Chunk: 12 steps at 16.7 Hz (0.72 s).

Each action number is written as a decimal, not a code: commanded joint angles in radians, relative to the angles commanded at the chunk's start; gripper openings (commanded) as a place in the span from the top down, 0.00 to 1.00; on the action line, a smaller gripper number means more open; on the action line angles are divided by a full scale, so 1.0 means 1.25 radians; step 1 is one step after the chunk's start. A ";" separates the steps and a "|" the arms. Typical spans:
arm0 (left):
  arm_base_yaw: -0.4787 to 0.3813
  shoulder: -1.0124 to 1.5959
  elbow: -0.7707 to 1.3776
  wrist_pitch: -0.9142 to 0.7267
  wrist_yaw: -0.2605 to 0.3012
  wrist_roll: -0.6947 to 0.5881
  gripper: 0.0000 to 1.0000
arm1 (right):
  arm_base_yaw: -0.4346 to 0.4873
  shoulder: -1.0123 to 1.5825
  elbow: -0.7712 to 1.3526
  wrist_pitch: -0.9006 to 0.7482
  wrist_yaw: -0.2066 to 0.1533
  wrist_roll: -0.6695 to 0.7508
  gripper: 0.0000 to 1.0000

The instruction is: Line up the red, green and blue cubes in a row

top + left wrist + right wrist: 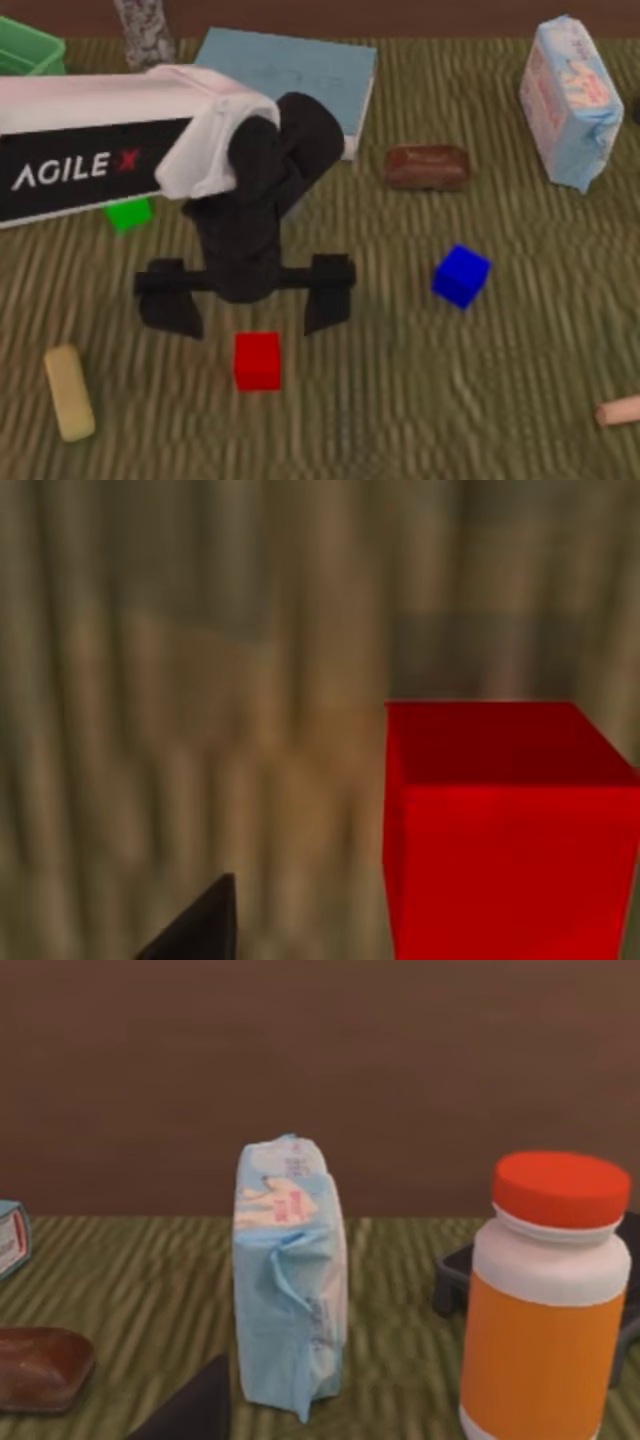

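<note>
Nothing lined up yet. The red cube sat alone near the front of the worktop, the blue cube well apart to its right and further back, the green cube off to the left, partly under the left arm. No two cubes touched or shared a row.

Left pincer hovered just behind the red cube, fingers spread wide, released, holding nothing. In the left wrist view the red cube filled one side, close up; one dark fingertip showed, clear of it. Probably backing away from red after letting it go, though height above the worktop was hard to judge.

Right arm was parked out of the top view; its wrist camera looked at a tissue pack and an orange bottle. Could not tell its pincer state.

The green and blue placements were left to do.
</note>
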 joint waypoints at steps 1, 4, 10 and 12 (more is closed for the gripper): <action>0.001 -0.011 0.018 -0.032 0.000 0.000 0.00 | 0.000 0.000 0.000 0.000 0.000 0.000 0.00; 0.005 -0.037 0.055 -0.086 0.000 0.000 0.00 | 0.000 0.000 0.000 0.000 0.000 0.000 0.00; 0.004 -0.031 0.061 -0.088 0.000 0.010 0.00 | 0.000 0.000 0.000 0.000 0.000 0.000 0.00; 0.019 -0.009 0.091 -0.098 0.001 0.053 0.00 | 0.000 0.000 0.000 0.000 0.000 0.000 0.00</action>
